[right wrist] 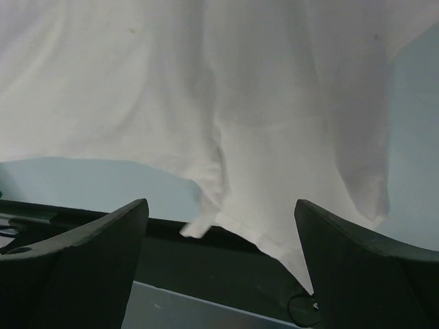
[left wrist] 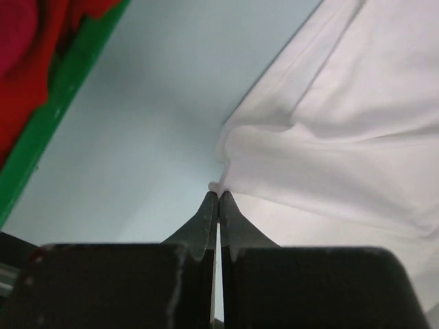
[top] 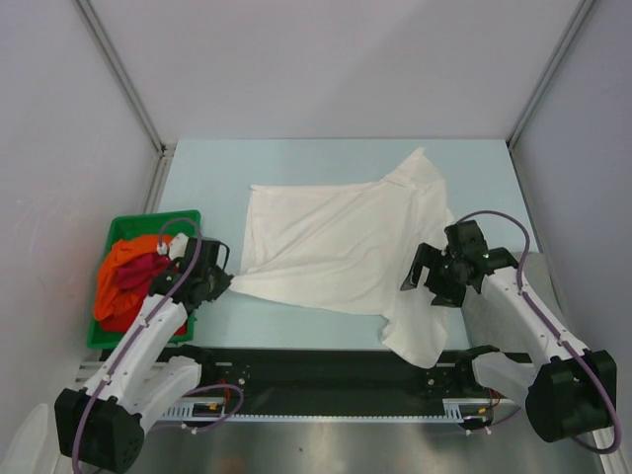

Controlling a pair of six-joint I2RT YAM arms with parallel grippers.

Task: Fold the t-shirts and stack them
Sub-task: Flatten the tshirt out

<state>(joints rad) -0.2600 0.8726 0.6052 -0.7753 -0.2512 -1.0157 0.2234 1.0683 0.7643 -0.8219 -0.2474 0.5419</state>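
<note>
One white t-shirt (top: 336,247) lies crosswise, left fingers (left wrist: 206,226) apparently pinching its corner, right fingers (right wrist: 82,260) spread empty.

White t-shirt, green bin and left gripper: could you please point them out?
white t-shirt (top: 326,242), top view, middle of body
green bin (top: 133,221), top view, far rim
left gripper (left wrist: 218,195), left wrist view, shut fingertips

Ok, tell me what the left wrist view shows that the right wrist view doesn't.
Left wrist only: the green bin, the red shirts in it, and the left tool shut on a corner of the white t-shirt. Right wrist only: the right tool open, and the shirt's edge lying over the dark front rail. Both: the white t-shirt on the pale table.
</note>
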